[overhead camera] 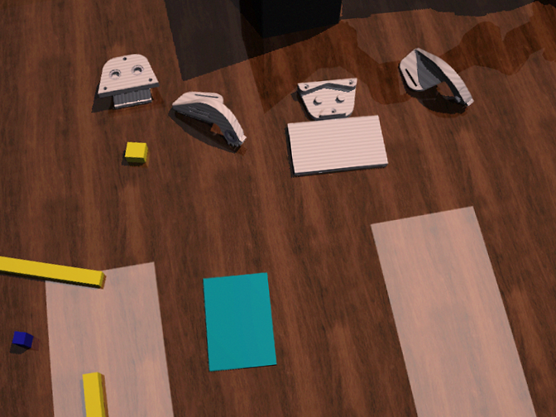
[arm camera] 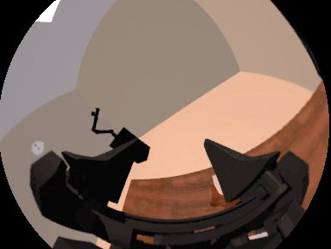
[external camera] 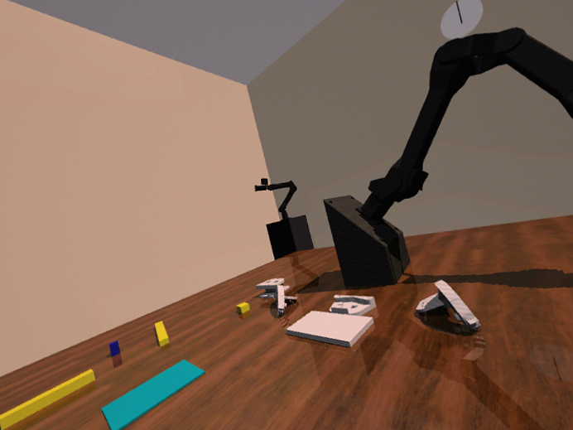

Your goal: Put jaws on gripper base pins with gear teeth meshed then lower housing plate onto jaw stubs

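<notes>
Housing plate (overhead camera: 127,82) (external camera: 269,283): two-holed, nearest of the white parts to the far-left corner of the table (overhead camera: 291,224) (external camera: 294,414); underside largely concealed, partly overlapped in the exterior view.

First jaw (overhead camera: 215,110) (external camera: 280,298): curved, tilted, off the pins; teeth hard to distinguish.

Gripper base (overhead camera: 331,108) (external camera: 352,306): two bare pins upward, farther from the left edge; lower portion obscured in the exterior view by a white slab (overhead camera: 336,144) (external camera: 330,327).

Second jaw (overhead camera: 412,71) (external camera: 456,301): tilted, off the pins, farthest of the white parts from the left edge.

Black arm (external camera: 426,117): cut off at the exterior frame's right. Pincer (arm camera: 171,142): released, holding nothing; a pale object behind one finger was partly hidden, unidentifiable.
</notes>
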You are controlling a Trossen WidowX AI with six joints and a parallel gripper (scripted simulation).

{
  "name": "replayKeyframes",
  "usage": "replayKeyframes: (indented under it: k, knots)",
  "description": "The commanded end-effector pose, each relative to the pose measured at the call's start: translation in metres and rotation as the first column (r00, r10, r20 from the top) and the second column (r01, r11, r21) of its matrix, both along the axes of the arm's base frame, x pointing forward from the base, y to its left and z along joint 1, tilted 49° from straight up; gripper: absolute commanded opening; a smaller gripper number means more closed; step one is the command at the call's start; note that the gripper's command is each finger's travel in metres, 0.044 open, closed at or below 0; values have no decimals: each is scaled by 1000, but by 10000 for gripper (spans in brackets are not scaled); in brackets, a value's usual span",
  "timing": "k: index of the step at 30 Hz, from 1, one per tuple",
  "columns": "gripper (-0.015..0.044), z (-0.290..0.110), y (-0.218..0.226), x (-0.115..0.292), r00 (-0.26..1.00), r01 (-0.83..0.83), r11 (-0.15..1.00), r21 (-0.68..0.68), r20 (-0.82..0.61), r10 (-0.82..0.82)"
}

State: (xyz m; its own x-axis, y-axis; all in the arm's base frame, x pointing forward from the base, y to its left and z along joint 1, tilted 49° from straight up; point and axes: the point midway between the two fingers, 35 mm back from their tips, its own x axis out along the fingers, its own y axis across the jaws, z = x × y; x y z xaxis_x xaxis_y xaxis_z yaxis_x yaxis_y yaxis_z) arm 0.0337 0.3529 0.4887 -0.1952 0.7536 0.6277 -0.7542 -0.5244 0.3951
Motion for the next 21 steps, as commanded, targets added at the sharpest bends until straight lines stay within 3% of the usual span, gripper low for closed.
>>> replayKeyframes:
  k: [1,21]
  knots:
    - [440,-18,16,25,999,36,996,-83,-32,-39]
    - [440,-105,46,148,947,173,891,-420,-178,-268]
